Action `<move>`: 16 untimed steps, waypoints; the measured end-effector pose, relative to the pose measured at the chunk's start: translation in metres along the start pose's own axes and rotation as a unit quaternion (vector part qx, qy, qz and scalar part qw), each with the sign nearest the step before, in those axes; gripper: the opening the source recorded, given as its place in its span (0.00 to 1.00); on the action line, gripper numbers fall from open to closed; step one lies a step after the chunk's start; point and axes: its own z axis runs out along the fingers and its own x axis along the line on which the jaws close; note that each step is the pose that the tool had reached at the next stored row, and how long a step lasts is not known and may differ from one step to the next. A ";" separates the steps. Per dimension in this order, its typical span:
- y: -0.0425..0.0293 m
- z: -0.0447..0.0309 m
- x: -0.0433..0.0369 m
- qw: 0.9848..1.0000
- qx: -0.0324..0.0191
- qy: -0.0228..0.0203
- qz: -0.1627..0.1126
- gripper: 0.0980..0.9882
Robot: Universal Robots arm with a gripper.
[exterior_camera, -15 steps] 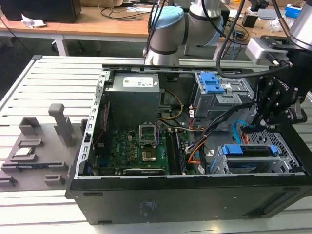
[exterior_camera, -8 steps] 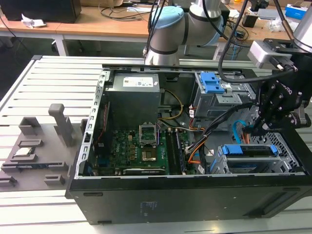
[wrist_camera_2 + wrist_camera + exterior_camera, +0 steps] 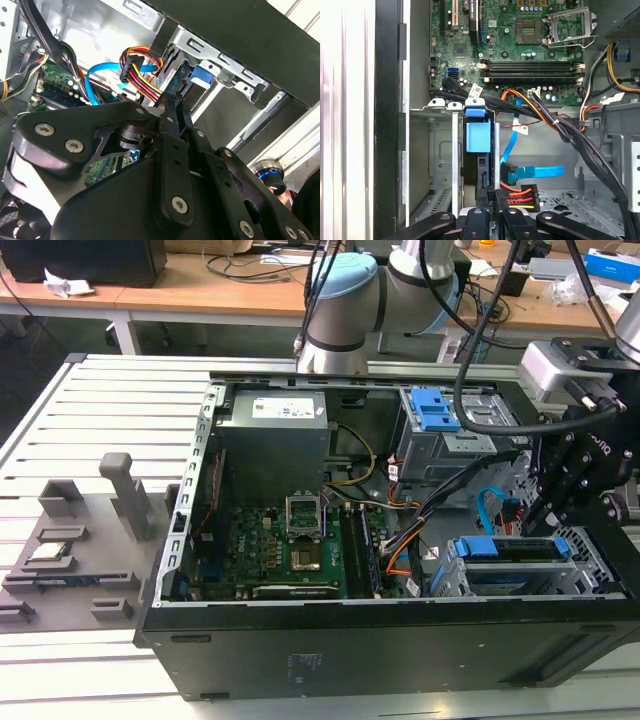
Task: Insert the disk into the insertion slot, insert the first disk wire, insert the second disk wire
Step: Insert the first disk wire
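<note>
Disk point(image 3: 479, 137), w/ blue carrier, sits in insertion slot point(image 3: 440, 150). End effector point(image 3: 495, 199) pressed together at red/yellow-wired power plug point(image 3: 522, 194) just beside it. Disk prob. stiff, dense, shock-sensitive; grip by carrier edges.

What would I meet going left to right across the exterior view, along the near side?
Grey jig → motherboard → disk

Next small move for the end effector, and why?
Probably ease the end effector onto the multicolour wire plug: the disk already sits in the insertion slot, while that plug and the blue cable look unplugged beside it.
</note>
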 end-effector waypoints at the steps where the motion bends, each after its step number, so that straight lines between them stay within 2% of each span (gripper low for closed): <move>1: -0.0005 0.0007 0.0004 1.000 0.000 0.000 0.000 0.08; 7: -0.0052 0.0057 0.0019 1.000 0.000 0.000 0.000 0.08; 16: -0.0064 0.0121 0.0018 1.000 0.000 -0.001 0.002 0.08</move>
